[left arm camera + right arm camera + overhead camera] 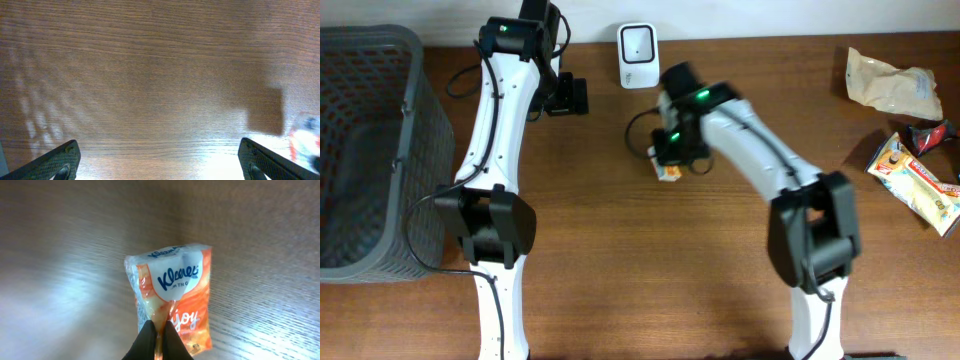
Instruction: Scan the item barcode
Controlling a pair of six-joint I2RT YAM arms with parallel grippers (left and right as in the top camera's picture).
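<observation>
The right wrist view is showing what the overhead arm is hiding: the right gripper point(159, 331) is pinching the lower edge of the orange-and-white Kleenex pack point(172, 292), jaws clamped together on its wrapper. Overhead, that pack is appearing near the white scanner point(637, 56), toward its front right. The left gripper point(159, 156), left of the scanner, is hanging with jaws wide apart over bare table point(150, 75).

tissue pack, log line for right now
right gripper shut on tissue pack | left gripper open, empty | not yet at scanner
</observation>
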